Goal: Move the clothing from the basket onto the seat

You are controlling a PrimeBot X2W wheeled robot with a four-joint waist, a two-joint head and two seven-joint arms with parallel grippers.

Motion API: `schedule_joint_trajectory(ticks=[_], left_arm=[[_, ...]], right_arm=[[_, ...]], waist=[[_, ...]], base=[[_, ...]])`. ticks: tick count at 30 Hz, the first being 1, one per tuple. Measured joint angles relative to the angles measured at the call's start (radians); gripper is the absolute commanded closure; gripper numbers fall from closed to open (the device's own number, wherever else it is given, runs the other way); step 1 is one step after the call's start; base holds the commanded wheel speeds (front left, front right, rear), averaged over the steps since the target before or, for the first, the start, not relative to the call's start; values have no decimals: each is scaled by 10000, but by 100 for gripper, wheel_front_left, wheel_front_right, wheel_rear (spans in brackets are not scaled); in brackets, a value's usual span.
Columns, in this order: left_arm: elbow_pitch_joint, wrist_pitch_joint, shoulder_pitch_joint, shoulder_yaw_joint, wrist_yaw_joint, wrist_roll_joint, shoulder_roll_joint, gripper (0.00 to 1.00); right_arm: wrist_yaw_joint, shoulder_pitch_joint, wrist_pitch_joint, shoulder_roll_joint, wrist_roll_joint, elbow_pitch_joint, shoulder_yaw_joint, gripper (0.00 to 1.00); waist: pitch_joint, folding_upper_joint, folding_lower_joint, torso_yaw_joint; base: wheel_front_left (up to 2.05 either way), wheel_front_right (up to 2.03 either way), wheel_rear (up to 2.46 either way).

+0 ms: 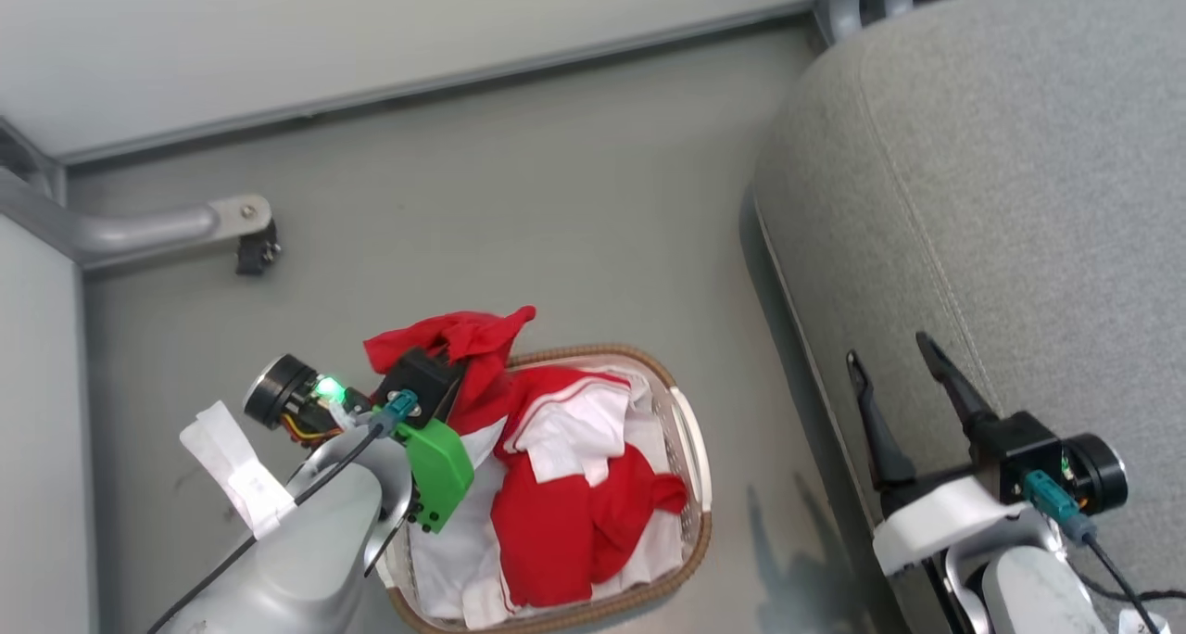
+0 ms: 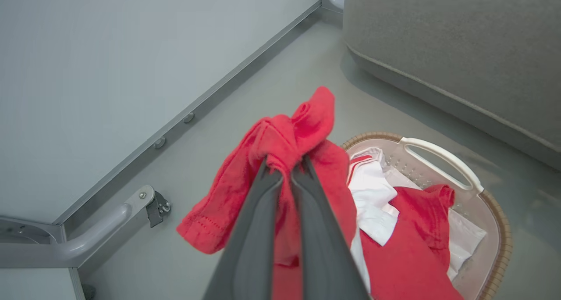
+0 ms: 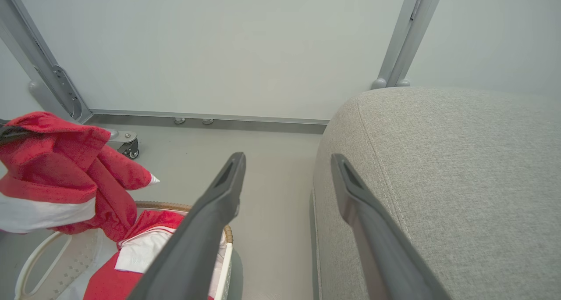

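Basket (image 1: 697,449) count: one, oval, white with a brown woven rim, standing on the grey floor (image 1: 556,198). All positions below are taken from it.

Clothing: one red piece (image 2: 280,137) is raised above the basket's far-left rim, bunched at the top. The rest is a tangled red-and-white pile (image 1: 565,513) inside the basket; the separate garments in that pile cannot be counted. In the right wrist view the raised piece shows a white band across the red. Whether its lower end is clear of the pile cannot be told.

Left gripper (image 2: 285,165): one, above the basket's left side. Its jaws are pinched together on the bunched red cloth, with fabric spilling to both sides of the fingers.

Right gripper (image 1: 887,348): one, well apart from the basket on its right. Its jaws are spread wide and hold nothing; they hang over the near edge of the seat (image 1: 1019,198).

Seat: one, light grey fabric with a stitched seam, to the right of the basket. A strip of bare floor lies between the two, so they do not touch.

Castor (image 1: 255,252): one, black, on a grey metal bracket, beyond the basket to the far left, near the wall (image 1: 371,31).
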Motion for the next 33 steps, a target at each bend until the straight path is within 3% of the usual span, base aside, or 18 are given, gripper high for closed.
schedule_joint_trajectory(ticks=[15,33], left_arm=[[-2502,290,-2440,-1866,-2,-698,982,100],[-3601,420,-4512,-1918,-4,-926,1273,100]], right_arm=[[0,764,0,0,-107,35,301,0],[0,-57,0,-2,-483,111,1122,0]], waist=[[-2493,0,0,628],[-2913,0,0,636]], base=[[0,0,0],[0,0,0]])
